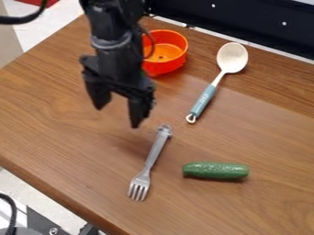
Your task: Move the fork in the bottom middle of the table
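Observation:
The black gripper [118, 114] hangs above the table at upper left of centre, its two fingers apart with nothing between them. Below it and slightly to the right, the silver-grey fork [155, 150] lies flat on the wooden table [67, 133]. Its handle end points up toward the gripper, and its tines point down toward the front edge of the table. A gap separates the fork from the gripper.
An orange-red bowl [159, 67] stands behind the gripper. To its right lies a spoon [206, 97] with a white head and blue-grey handle. A green cucumber [215, 170] lies right of the fork. A black panel [245, 20] runs along the back edge.

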{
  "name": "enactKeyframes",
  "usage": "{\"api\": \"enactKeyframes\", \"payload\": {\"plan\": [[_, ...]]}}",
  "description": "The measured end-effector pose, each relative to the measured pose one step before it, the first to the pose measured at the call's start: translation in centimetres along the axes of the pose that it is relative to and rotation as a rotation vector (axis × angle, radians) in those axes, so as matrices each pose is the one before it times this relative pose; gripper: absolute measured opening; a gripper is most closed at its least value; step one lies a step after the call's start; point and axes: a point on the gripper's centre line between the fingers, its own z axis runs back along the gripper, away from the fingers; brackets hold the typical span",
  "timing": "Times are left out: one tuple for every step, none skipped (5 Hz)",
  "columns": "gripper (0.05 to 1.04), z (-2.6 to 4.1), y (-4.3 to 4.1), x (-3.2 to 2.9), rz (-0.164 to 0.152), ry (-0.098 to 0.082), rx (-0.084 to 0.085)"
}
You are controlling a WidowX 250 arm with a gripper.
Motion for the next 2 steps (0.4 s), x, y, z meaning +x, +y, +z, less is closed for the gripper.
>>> {"api": "enactKeyframes", "payload": {"plan": [[0.999, -0.138, 2.934, -0.509, -0.0055, -0.0031, 0.0265], [0.999, -1.250, 3.081, -0.992, -0.0236, 0.0369, -0.0001]]}}
